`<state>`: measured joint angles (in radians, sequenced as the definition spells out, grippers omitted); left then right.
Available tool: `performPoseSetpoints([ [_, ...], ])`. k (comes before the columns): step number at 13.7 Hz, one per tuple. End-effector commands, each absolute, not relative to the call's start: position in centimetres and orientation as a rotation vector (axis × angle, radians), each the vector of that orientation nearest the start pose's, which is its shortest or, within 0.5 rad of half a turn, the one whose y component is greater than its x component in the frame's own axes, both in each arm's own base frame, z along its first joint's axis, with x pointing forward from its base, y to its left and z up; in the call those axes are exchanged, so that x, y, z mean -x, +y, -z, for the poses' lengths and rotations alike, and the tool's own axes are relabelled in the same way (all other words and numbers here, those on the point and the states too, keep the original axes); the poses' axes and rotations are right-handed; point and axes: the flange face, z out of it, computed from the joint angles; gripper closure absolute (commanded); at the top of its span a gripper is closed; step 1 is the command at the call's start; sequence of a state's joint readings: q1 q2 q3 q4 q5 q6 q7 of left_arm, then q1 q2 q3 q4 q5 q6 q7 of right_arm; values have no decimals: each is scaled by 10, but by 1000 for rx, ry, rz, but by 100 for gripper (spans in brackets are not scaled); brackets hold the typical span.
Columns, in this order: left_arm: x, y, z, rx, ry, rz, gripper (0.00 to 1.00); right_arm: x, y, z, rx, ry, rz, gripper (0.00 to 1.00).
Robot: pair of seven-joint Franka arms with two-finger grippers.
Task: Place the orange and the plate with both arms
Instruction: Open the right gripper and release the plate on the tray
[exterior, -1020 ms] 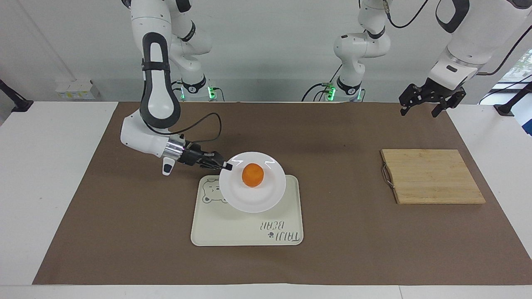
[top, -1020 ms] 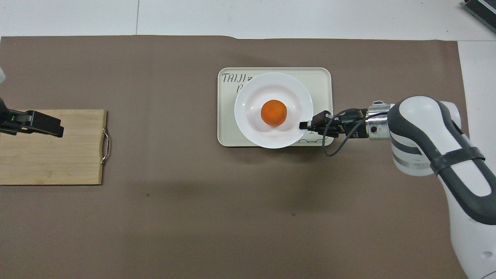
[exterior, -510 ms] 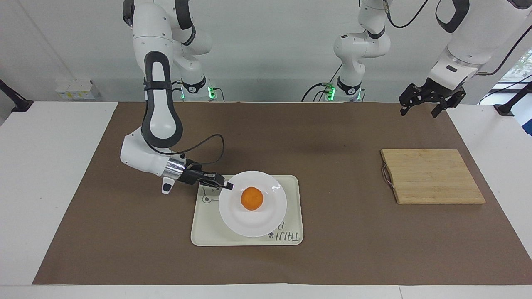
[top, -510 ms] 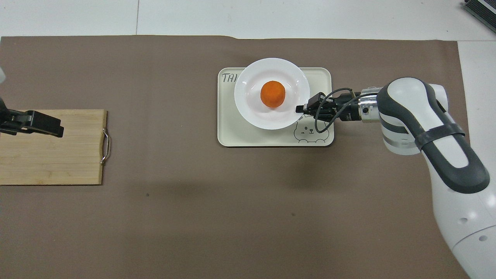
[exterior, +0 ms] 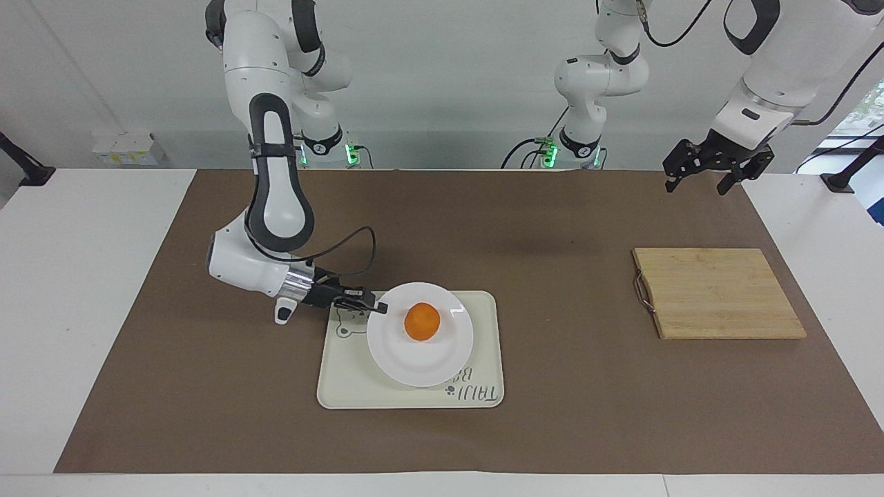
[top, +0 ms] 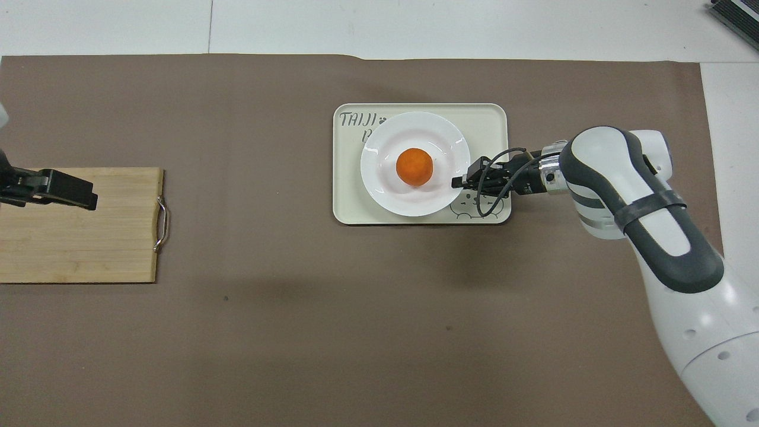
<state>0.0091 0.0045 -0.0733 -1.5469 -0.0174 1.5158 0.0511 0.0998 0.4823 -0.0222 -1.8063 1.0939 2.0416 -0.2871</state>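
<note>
One orange (exterior: 422, 322), one plate (exterior: 420, 352), one tray (exterior: 345, 386), one board (exterior: 718, 293); right hand (exterior: 376, 308) clamped on plate rim, plate now lower over tray; left hand (exterior: 697, 181) apart, unmoved above worktop

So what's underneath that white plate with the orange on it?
A cream tray with a bear print lies under the plate. The plate hides its middle and part of its lettering, and the orange covers the plate's centre. The right gripper pinches the plate's rim.
</note>
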Motion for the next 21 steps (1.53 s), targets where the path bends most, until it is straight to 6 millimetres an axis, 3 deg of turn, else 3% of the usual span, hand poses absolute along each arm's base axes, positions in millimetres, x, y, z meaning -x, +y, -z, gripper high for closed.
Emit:
performPoseSetpoints([
  [1, -546, -35, -633, 3137, 188, -53, 0, -627, 96, -282, 2229, 320, -175, 100],
  [5, -546, -35, -633, 3136, 190, -53, 0, -622, 94, -277, 2252, 330, -183, 100],
  [6, -546, -36, -631, 3138, 191, -58, 0, -622, 93, -277, 2257, 335, -185, 79],
  [8, -546, -35, -633, 3137, 188, -53, 0, -625, 85, -279, 2293, 313, -181, 5],
  [11, -546, -35, -633, 3137, 188, -53, 0, -632, 75, -286, 2310, 303, -153, 0],
  [16, -546, -35, -633, 3137, 188, -53, 0, -651, 62, -321, 2475, 161, -78, 0],
  [21, -546, -35, -633, 3136, 190, -53, 0, -647, 65, -387, 2756, 77, -23, 0],
])
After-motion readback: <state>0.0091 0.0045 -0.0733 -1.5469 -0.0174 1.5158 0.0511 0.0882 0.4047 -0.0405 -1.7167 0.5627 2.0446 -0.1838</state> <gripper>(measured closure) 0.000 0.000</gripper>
